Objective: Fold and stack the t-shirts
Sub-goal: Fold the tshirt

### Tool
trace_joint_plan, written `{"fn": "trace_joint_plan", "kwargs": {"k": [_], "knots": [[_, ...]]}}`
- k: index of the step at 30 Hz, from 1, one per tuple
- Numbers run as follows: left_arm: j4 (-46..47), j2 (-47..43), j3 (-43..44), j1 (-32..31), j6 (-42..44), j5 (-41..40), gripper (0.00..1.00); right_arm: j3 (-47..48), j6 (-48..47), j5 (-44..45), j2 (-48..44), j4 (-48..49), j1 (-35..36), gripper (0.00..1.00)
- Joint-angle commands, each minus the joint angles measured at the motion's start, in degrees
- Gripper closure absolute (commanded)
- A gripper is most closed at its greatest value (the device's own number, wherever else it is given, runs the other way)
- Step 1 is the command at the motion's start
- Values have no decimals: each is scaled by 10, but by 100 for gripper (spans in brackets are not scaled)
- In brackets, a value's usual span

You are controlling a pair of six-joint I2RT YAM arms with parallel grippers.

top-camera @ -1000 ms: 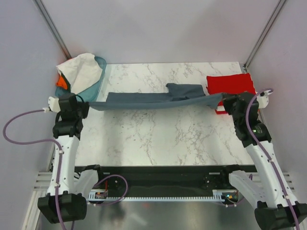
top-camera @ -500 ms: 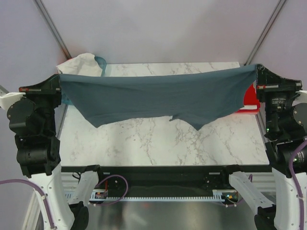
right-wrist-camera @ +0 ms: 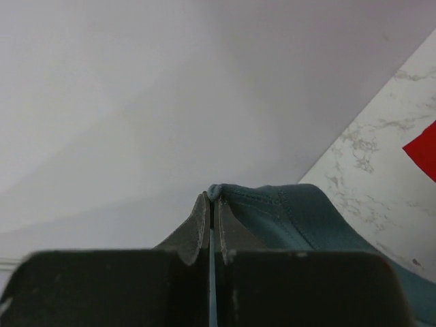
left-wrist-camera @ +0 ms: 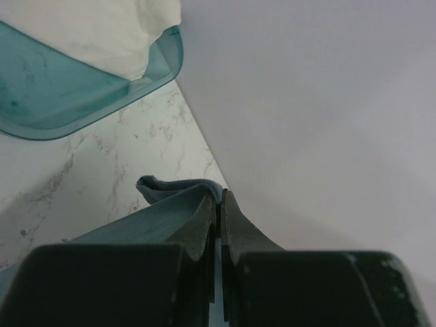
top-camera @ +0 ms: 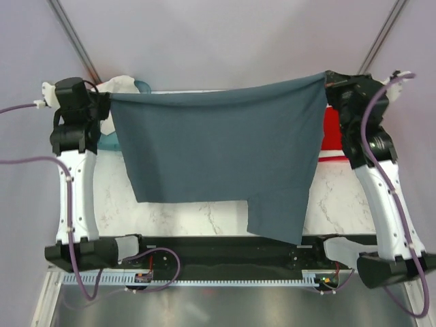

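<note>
Outspread blue-grey t-shirt (top-camera: 218,150) across table (top-camera: 340,197)

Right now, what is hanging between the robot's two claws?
A blue-grey t-shirt, spread out like a curtain; the left claw and the right claw each pinch a top corner. The overhead view shows it.

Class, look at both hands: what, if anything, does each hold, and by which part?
The blue-grey t-shirt, hanging spread between them: left hand pinches one upper corner, right hand the other.
</note>
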Motion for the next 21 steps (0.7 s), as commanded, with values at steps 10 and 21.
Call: {"fn": "trace_joint_plan", "kwargs": {"k": [10, 21], "knots": [[98, 300, 350, 28, -37, 101, 98, 359, 103, -241, 352, 170, -86, 100], [205, 384, 314, 60, -38, 179, 98, 318, 160, -376, 445, 281, -139, 100]]}}
